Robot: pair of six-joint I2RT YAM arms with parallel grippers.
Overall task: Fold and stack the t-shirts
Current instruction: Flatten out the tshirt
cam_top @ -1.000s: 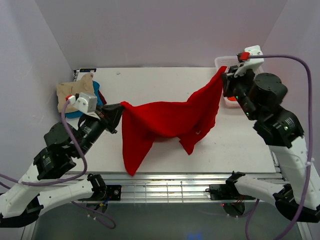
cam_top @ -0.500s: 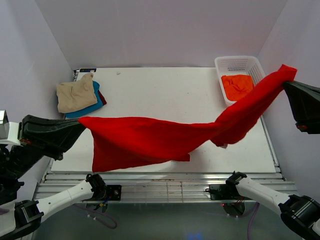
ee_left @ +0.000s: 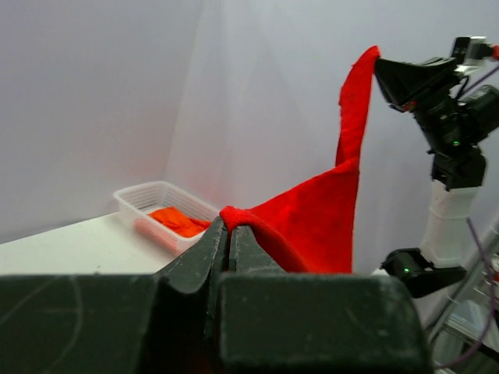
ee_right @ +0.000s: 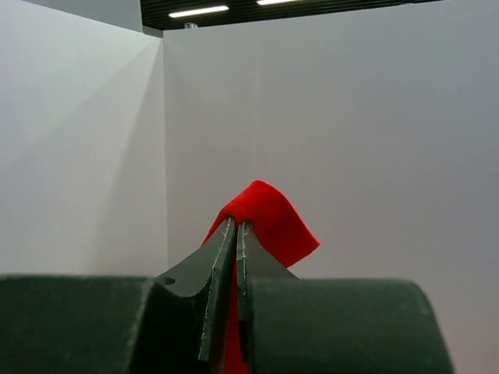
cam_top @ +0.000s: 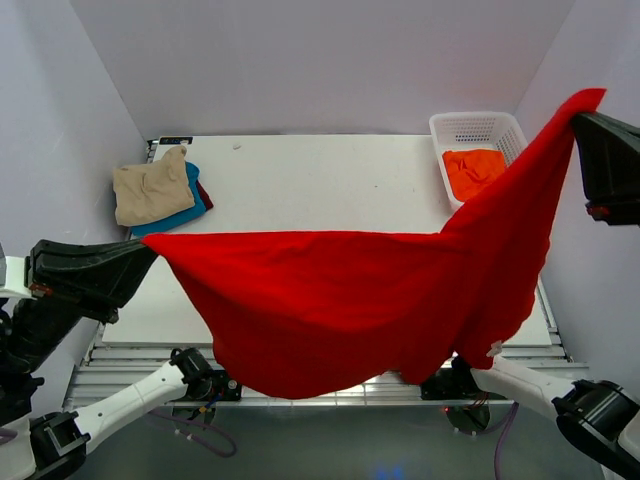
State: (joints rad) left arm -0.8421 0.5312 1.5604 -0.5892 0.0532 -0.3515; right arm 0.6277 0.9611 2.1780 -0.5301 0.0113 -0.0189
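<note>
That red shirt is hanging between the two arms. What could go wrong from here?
The left gripper and right gripper each pinch only a small corner of the red shirt, so one could slip. The cloth sags over the table at its near edge, where it might snag on the arm bases.

Bright, even indoor light; soft, faint shadows.
Ceiling light strips (ee_right: 199, 11) shine above; both wrist views' near foregrounds are dark and blurred.

basket (cam_top: 478, 120): white plastic lattice, upright | position: far right corner of white table (cam_top: 330, 185) | surround: pale walls (cam_top: 300, 60)
</note>
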